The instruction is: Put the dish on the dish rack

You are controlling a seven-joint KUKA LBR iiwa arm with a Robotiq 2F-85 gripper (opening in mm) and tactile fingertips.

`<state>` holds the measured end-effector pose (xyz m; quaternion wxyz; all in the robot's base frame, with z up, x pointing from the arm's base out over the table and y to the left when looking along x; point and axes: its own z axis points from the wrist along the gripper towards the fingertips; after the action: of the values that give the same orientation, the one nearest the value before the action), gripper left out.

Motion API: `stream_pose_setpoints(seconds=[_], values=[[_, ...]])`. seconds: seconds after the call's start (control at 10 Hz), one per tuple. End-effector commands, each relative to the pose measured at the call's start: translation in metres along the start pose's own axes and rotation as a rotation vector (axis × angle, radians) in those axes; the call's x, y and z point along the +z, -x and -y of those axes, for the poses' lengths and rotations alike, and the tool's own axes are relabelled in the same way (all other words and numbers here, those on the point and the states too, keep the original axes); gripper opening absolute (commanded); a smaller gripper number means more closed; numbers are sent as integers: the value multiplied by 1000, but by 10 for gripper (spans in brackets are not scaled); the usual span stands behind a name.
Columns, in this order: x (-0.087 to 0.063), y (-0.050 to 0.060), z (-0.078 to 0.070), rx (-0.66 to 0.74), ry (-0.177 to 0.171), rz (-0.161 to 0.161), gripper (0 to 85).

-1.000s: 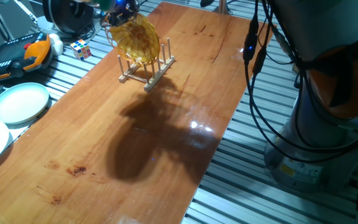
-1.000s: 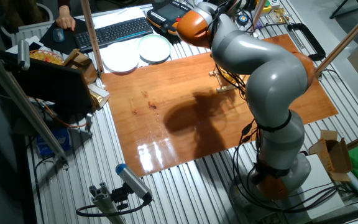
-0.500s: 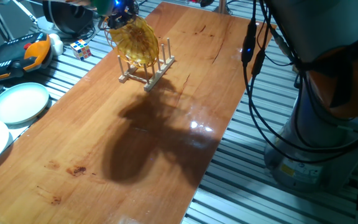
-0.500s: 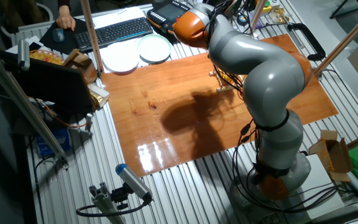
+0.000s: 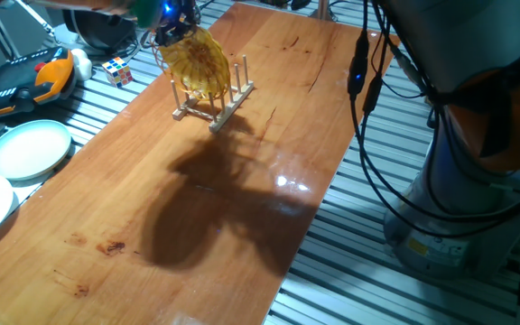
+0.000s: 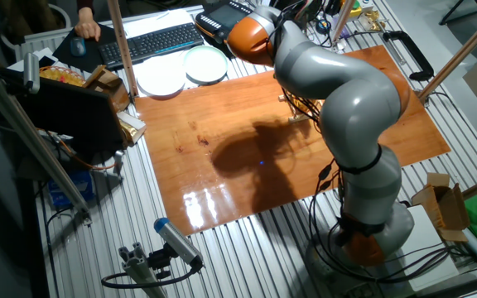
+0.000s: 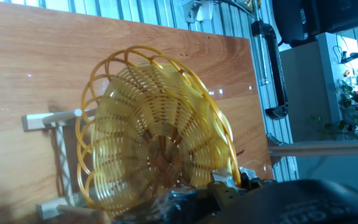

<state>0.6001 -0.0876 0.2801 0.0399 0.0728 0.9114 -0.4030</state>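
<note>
Dish: the golden woven dish (image 5: 196, 61) hangs from the gripper just above the dish rack (image 5: 215, 101), tilted so it can slot between dowels.
Jaws: the gripper (image 5: 171, 20) pinches the dish rim (contact partly hidden), holding it upright.
Rack: at the far end of the surface (image 5: 197, 190).

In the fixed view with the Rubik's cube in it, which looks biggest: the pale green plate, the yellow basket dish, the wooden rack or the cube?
1. pale green plate, though it sits nearer the camera
2. dish and dish rack look about alike, too close to rank
3. Rubik's cube, clearly smallest
</note>
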Motion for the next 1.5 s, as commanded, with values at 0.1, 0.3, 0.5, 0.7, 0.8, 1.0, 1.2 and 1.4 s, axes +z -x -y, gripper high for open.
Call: stream_pose_setpoints(seconds=[0.1, 0.3, 0.5, 0.7, 0.8, 1.0, 1.2, 1.4], values=[[4, 3, -4, 0, -3, -4, 7], [6, 4, -6, -1, -7, -10, 7], [7, 4, -8, -6, -8, -16, 7], [8, 4, -11, -9, -5, -18, 7], [9, 4, -12, -9, -8, -17, 7], [9, 4, -12, -14, -10, -17, 7], [9, 4, -12, -21, -13, -18, 7], [9, 4, -12, -24, -16, -18, 7]])
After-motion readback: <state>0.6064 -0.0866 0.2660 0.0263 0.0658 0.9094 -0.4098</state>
